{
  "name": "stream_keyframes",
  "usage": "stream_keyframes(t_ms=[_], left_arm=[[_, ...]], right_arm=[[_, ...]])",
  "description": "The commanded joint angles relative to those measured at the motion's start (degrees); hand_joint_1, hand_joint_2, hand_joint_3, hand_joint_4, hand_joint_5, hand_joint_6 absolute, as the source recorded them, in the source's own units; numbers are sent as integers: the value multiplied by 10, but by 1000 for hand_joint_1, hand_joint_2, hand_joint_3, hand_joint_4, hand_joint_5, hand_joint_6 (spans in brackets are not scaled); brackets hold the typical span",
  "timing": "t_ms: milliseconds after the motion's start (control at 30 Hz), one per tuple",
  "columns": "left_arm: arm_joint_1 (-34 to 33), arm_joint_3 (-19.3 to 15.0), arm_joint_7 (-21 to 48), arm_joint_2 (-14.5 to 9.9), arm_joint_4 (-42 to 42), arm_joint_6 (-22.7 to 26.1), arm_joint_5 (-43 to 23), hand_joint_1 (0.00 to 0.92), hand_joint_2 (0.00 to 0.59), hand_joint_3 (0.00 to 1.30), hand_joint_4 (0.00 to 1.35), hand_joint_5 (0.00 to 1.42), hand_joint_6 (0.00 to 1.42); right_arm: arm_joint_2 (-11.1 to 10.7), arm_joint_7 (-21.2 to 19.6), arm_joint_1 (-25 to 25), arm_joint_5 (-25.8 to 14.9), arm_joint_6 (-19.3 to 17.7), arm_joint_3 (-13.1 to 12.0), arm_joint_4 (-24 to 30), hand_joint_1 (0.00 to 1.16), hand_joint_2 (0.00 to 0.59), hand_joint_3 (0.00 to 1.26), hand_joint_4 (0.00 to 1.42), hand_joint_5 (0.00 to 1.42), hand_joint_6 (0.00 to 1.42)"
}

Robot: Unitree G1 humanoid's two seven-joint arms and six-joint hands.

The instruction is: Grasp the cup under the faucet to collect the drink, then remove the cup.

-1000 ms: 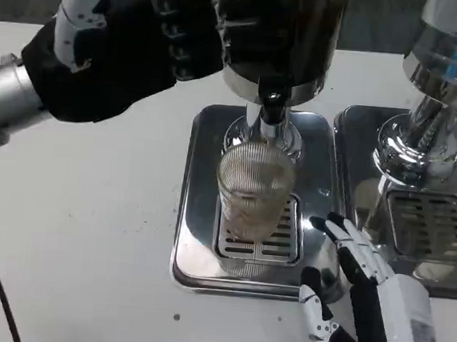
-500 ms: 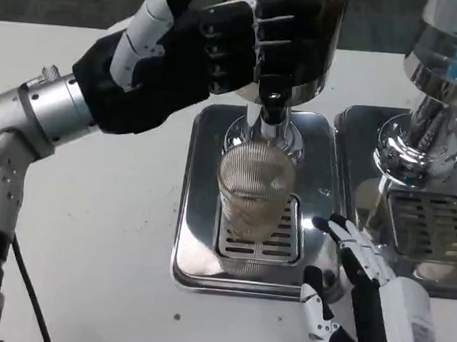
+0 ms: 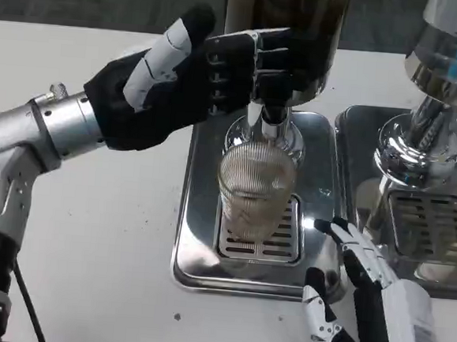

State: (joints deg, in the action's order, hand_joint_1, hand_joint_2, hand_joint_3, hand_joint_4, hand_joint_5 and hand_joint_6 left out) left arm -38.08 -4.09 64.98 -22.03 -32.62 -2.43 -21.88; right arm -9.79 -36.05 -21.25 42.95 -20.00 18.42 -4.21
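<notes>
A ribbed clear glass cup (image 3: 255, 190) stands upright on the grated steel drip tray (image 3: 197, 216), directly below the black faucet (image 3: 272, 103) of the dark drink dispenser (image 3: 292, 17). No drink shows inside the cup. My left hand (image 3: 180, 84) is raised above and left of the cup, fingers stretched to the right, their tips against the dispenser body just over the faucet. It holds nothing. Low at the right, my right hand (image 3: 368, 309) rests beside the tray's right front corner, fingers spread, a short gap away from the cup.
A second chrome dispenser (image 3: 435, 116) with its own drip tray (image 3: 430, 226) stands close on the right, just behind my right hand. White table (image 3: 89, 231) lies bare to the left of the tray.
My left hand has swung right and down from the upper left until its fingers reach the dispenser above the faucet. The cup and my right hand have barely moved.
</notes>
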Motion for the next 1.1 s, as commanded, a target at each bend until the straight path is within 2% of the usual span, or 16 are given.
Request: stream_keyframes(t_ms=[33,200,367,900,1100], left_arm=[[2,14,8,-2,-9,-28,23,0,135,163,77,121,40],[10,28,18,-5,-17,-62,45,0,133,163,81,121,40],[19,37,13,-7,-21,-117,66,0,128,161,84,122,39],[26,62,-31,-22,-58,-277,127,0,124,120,20,71,8],[27,73,-45,-27,-66,-322,142,0,123,110,8,59,7]], right_arm=[[-3,-2,-5,-8,-7,-4,0,301,519,250,150,156,211],[-2,-3,-8,-7,-5,-1,1,301,519,250,151,158,211],[-2,-4,-11,-7,-5,-3,3,301,519,250,151,158,211],[-1,-3,-13,-7,-4,-2,4,301,519,250,153,158,211],[-2,-1,-11,-9,-4,-3,3,301,519,250,154,158,205]])
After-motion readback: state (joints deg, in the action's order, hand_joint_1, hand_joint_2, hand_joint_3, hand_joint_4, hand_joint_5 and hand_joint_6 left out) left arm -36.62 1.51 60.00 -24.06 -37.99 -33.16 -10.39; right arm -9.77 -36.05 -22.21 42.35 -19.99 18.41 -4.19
